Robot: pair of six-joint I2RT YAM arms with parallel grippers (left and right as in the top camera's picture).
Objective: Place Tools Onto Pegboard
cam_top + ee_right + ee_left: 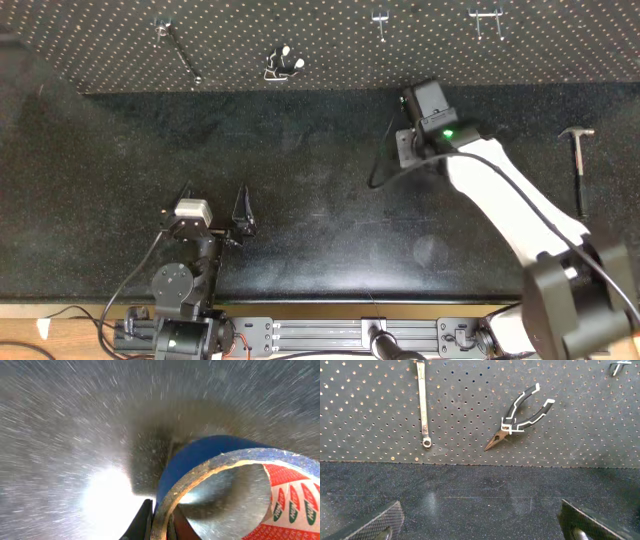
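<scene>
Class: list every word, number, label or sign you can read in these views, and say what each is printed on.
Red and green marks inside the tape roll: too blurred to read.
The pegboard, pliers, wrench and hammer: no text visible.

The pegboard was a dark panel covered in rows of small holes. A slim silver wrench hung near its left end, ring end toward the pegboard's lower edge. Just right of the wrench hung pliers with black, white-trimmed handles. They sat tilted, nose toward that lower edge and handles spread. A bare metal hook and a double hook stood along the pegboard's upper right. A hammer lay flat in front of the pegboard's right end, head nearest it. A tape roll, blue outside with red-and-white print inside, was pinched by its wall in the right gripper.
</scene>
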